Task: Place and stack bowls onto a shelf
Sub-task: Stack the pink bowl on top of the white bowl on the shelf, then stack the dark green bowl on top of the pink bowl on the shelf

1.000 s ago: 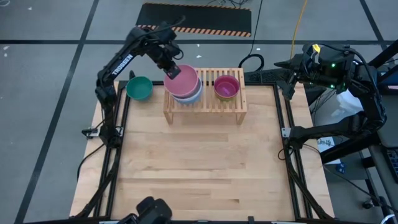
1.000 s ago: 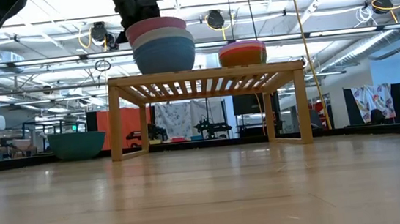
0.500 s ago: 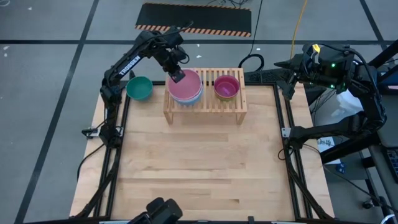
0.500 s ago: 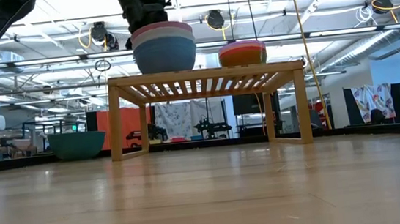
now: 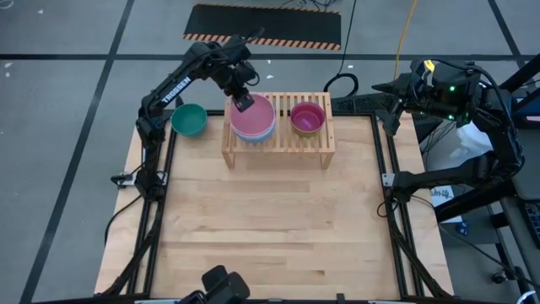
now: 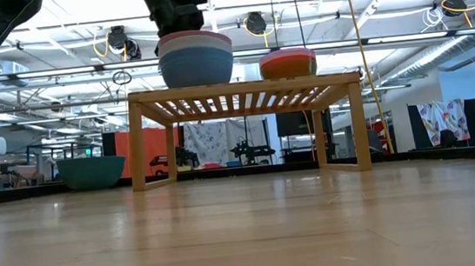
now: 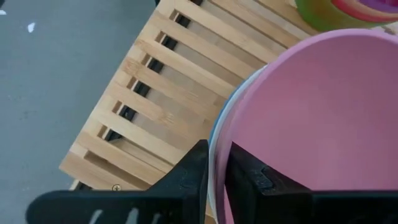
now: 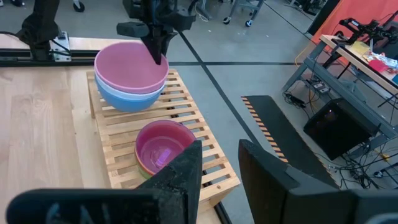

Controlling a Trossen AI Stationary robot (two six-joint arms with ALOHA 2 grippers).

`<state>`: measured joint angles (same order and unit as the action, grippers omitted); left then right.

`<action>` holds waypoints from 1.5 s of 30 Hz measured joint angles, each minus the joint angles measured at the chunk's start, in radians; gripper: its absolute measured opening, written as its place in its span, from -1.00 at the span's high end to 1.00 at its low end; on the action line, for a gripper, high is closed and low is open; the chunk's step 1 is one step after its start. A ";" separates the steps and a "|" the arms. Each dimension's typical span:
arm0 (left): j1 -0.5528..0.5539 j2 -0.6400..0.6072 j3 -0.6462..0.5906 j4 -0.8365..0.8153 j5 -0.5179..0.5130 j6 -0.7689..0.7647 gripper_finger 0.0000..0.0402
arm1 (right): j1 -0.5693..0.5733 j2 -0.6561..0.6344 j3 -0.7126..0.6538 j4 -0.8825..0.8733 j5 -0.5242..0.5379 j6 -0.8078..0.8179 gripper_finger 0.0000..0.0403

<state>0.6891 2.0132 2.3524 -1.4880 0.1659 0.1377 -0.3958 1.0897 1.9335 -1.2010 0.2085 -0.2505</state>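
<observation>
On the left half of the shelf (image 5: 278, 139) a pink bowl (image 5: 255, 118) sits nested on a white bowl (image 6: 194, 45) and a blue bowl (image 6: 196, 67). My left gripper (image 7: 219, 180) stands open at the pink bowl's far left rim, one finger inside and one outside. A second stack, topped by a purple bowl (image 5: 307, 116), rests on the shelf's right half. A teal bowl (image 5: 189, 119) rests on the table left of the shelf. My right gripper (image 8: 217, 162) waits open, high beyond the table's far right corner. My left gripper straddles the pink bowl's rim (image 7: 225, 134), coming from above and slanting from the far left. A thin gap shows between the outer finger (image 7: 193, 171) and the rim. Whether the inner finger (image 7: 249, 177) touches the wall, I cannot tell. The bowl sits level in the stack.
The wooden table (image 5: 270, 228) stretches bare in front of the shelf. Black frame rails (image 5: 388, 169) run along both table sides. A striped floor mat (image 5: 263, 25) lies beyond the far edge.
My left gripper has gone down and toward the table's right edge with the pink bowl. The bowl, tilted above the stack a second ago, now sits level, nested in the white bowl.
</observation>
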 joint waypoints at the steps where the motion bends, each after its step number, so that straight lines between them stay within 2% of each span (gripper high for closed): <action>1: -0.002 0.000 0.000 -0.001 -0.008 -0.001 0.74 | 0.000 0.000 0.000 0.000 0.000 0.000 0.50; 11: -0.012 -0.045 0.000 -0.001 -0.019 -0.016 0.73 | 0.000 0.000 0.000 0.000 0.000 0.000 0.50; 21: -0.026 -0.206 0.000 0.024 -0.029 0.004 0.72 | 0.000 0.000 0.000 0.000 0.000 -0.040 0.50; 25: -0.044 -0.268 0.000 -0.090 -0.181 0.069 0.72 | 0.000 0.000 0.000 0.000 0.000 -0.049 0.50; 27: -0.055 -0.296 -0.018 -0.077 -0.265 0.060 0.72 | 0.000 0.000 0.000 0.000 0.000 -0.050 0.50; 31: -0.049 -0.344 -0.035 -0.079 -0.283 0.019 0.72 | 0.000 0.000 0.000 0.000 0.000 -0.049 0.50; 37: -0.003 -0.380 -0.136 -0.082 -0.386 -0.250 0.72 | 0.000 0.000 0.000 0.002 0.000 -0.050 0.50; 45: 0.064 -0.361 -0.401 -0.078 -0.411 -0.316 0.72 | 0.000 0.000 0.000 0.035 0.000 -0.050 0.50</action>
<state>0.7531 1.6523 1.9509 -1.5662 -0.2450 -0.1785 -0.3958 1.0894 1.9339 -1.1664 0.2081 -0.3002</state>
